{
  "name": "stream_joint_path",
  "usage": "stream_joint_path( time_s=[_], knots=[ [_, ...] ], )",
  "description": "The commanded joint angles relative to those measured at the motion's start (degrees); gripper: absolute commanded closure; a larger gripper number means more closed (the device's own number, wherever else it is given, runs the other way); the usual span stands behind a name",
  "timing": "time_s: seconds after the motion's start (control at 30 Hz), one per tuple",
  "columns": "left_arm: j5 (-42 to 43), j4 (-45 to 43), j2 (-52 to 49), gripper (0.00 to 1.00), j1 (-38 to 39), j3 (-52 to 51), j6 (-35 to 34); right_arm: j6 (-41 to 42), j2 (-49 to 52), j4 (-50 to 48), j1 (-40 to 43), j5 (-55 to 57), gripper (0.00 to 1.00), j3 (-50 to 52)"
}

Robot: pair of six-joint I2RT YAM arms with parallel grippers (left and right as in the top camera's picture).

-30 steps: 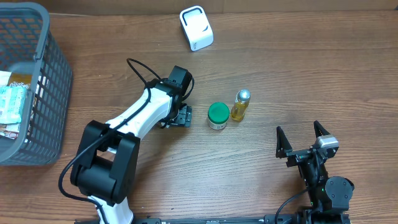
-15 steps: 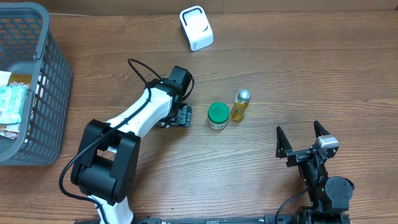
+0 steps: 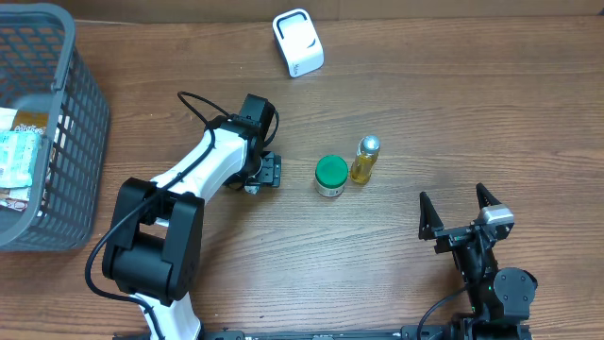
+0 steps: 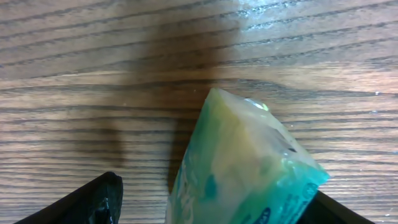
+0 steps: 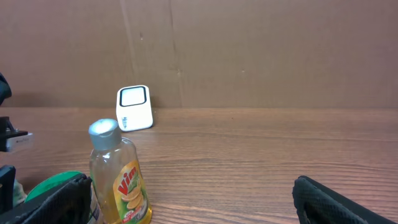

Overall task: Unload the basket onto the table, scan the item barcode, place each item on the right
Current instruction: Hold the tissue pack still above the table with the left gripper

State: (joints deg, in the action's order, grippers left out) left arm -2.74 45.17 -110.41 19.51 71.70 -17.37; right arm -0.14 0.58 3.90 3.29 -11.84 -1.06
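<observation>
- Packet (image 4: 249,168), printed in teal, stands tilted between the fingers of the left claw (image 4: 214,202), close over the desk (image 4: 93,62)
- One finger sits clear of the packet and the other lies at its edge, so the jaws are open around it, not clamped
- Bare wood lies ahead of and behind this claw
- Left arm reaches low across the desk, wrist bent down
- Right claw (image 3: 451,195) rests wide open and empty at the near edge
- Green-lidded jar (image 3: 330,174) and yellow bottle (image 3: 364,159) stand side by side just right of the left claw
- White scanner (image 3: 297,42) is at the far edge and a grey basket (image 3: 66,189) is far left
</observation>
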Motion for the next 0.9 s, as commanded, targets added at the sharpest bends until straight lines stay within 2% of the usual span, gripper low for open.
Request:
stream_joint_path(
  time_s=[0.0,0.37,0.43,0.53,0.63,0.87],
  knots=[
    [1.22,-0.07,-0.96,0.18,0.00,-0.35,1.09,0.17,-0.42,-0.33,0.17,-0.26,0.00,0.61],
    [1.27,0.35,-1.77,0.16,-0.11,0.11,1.11,0.17,-0.42,-0.33,0.17,-0.26,0.00,0.61],
    [1.27,0.63,-1.77,0.18,-0.11,0.13,1.11,0.17,-0.42,-0.33,0.17,-0.26,0.00,0.61],
    [1.27,0.70,-1.77,0.27,-0.09,0.13,1.11,0.17,-0.42,-0.33,0.17,-0.28,0.00,0.61],
    [1.29,0.72,-1.77,0.30,-0.09,0.13,1.09,0.17,-0.42,-0.33,0.17,-0.26,0.00,0.61],
    [1.29,0.63,-1.77,0.31,-0.09,0.20,1.09,0.17,-0.42,-0.33,0.17,-0.26,0.00,0.61]
  ],
)
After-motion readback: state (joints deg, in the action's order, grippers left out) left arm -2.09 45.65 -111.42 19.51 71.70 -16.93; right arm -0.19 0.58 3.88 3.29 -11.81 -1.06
